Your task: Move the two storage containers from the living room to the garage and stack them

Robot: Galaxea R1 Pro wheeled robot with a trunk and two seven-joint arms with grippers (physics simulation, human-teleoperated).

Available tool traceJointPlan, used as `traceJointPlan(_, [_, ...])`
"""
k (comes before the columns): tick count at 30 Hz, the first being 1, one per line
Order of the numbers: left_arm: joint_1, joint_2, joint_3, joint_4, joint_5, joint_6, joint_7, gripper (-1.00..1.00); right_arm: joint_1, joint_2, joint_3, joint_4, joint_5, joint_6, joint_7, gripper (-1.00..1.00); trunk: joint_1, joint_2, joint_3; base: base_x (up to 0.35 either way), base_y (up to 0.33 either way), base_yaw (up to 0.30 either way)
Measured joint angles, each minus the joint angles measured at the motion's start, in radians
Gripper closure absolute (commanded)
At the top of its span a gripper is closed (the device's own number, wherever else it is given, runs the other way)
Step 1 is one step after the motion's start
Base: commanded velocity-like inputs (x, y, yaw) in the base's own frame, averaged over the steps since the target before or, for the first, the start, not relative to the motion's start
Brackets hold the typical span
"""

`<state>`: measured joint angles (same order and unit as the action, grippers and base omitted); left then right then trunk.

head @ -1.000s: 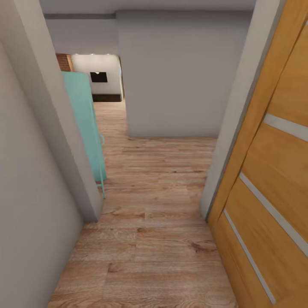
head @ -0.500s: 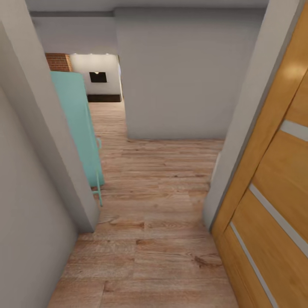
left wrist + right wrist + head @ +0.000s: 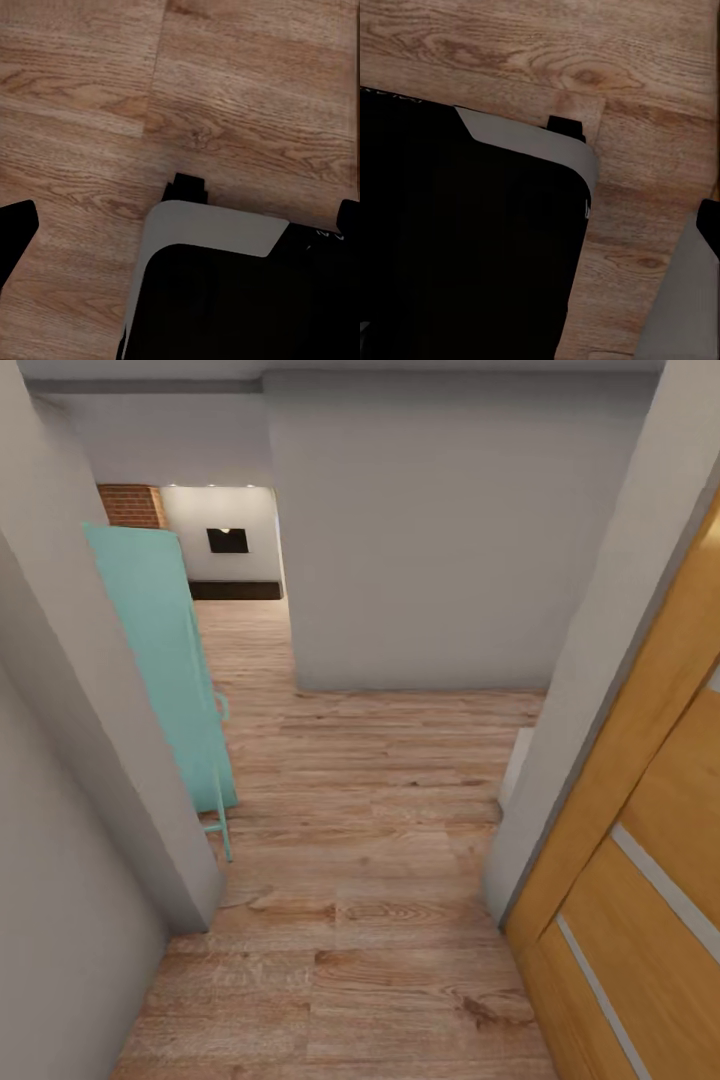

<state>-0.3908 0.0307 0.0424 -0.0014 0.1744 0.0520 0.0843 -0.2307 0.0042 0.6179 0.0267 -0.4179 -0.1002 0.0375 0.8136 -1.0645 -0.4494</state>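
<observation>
Storage containers out of frame — robot in transit through hallway

Storage containers can't be placed from these pictures; probably in the living room (image 3: 225, 540) seen at the far left end of the corridor, where a red brick chimney (image 3: 130, 506) and a dark fireplace opening (image 3: 227, 540) show.

Head view: light wood plank floor (image 3: 360, 880) runs ahead between grey walls. Teal door (image 3: 165, 660) stands open on the left, near a grey wall corner (image 3: 110, 760). Orange-brown wooden door (image 3: 640, 860) with frosted strips on the near right.

Wrist views look down at planks and the robot's dark base (image 3: 225, 300).

Left gripper, right gripper: dark bits at the wrist-view edges may be fingertips, too little showing to tell if they're spread or closed. Nothing visibly held.

Handling judgement, from the task wording only: open low-walled bins, likely rigid and light, empty. Best hold is probably a pinch over the top rim of a wall, or both arms on opposite walls. A smooth wall could slip under a one-sided pinch, so grip mid-wall to avoid tilt.
</observation>
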Motion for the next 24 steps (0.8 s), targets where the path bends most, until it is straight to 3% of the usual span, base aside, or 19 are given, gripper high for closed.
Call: traceJointPlan(24, [0.000,0.000,0.000,0.000,0.000,-0.002,0.001,-1.00,0.000,0.001,-0.001,0.000,0.000,0.000,0.000,-1.00,0.000,0.000,0.000,0.322,0.000,0.000])
